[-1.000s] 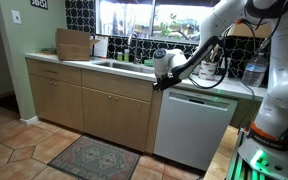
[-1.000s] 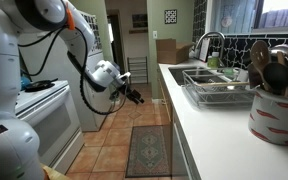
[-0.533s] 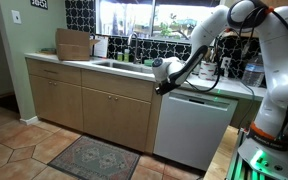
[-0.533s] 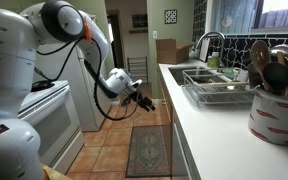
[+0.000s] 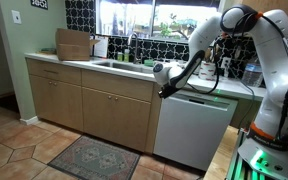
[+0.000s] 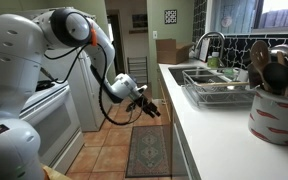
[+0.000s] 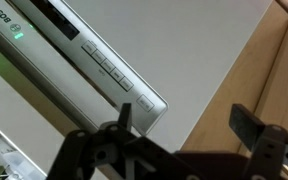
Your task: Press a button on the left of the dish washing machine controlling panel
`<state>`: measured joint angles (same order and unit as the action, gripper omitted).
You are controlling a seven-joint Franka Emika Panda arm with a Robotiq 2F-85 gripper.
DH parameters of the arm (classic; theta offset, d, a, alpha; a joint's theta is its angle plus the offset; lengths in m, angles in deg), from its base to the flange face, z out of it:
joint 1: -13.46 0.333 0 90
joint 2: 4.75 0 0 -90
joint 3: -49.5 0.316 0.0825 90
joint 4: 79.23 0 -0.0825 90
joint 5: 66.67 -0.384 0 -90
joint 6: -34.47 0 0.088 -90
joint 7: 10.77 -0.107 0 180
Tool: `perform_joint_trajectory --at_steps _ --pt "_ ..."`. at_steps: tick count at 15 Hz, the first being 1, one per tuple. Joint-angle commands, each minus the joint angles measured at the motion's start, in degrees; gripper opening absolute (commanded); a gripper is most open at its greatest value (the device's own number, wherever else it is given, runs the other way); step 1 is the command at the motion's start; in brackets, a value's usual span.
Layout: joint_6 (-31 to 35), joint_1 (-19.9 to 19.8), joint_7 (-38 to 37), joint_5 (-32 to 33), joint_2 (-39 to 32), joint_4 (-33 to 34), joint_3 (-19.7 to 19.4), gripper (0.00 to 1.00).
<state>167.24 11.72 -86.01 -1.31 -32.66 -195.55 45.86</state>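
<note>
The white dish washing machine (image 5: 194, 128) stands under the counter, between tan cabinet doors. Its controlling panel (image 5: 199, 99) is the narrow strip along its top edge. My gripper (image 5: 167, 89) hangs just in front of the machine's upper left corner; it also shows in an exterior view (image 6: 152, 108). In the wrist view the controlling panel (image 7: 79, 48) runs diagonally, with a green light (image 7: 17, 33) and a row of small buttons (image 7: 114, 72). My gripper (image 7: 184, 125) is open and empty, its fingers straddling the white door and the wooden cabinet (image 7: 279, 70), just short of the end button (image 7: 145, 100).
A patterned rug (image 5: 84, 156) lies on the tiled floor before the cabinets. The counter holds a cardboard box (image 5: 72, 43), a sink, a dish rack (image 6: 219, 90) and a utensil crock (image 6: 276, 105). A white stove (image 6: 44, 120) stands opposite.
The arm has swung the gripper a little down and closer to the dishwasher's upper left corner. The gripper stays open.
</note>
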Motion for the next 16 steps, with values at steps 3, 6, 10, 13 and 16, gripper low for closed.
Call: perform_joint_trajectory --at_steps 3,6,10,13,16 --pt "0.2 0.7 0.5 0.2 0.1 0.1 -0.6 1.0" --pt "2.1 0.2 0.5 4.4 -1.3 0.4 -1.8 1.0" --pt "4.4 -1.2 -0.3 8.9 -2.7 0.7 -3.0 0.75" --pt "4.9 -1.9 -0.3 12.2 -3.8 0.8 -3.7 0.57" --pt "5.1 -2.8 -0.2 14.7 -4.8 1.0 -3.6 0.35"
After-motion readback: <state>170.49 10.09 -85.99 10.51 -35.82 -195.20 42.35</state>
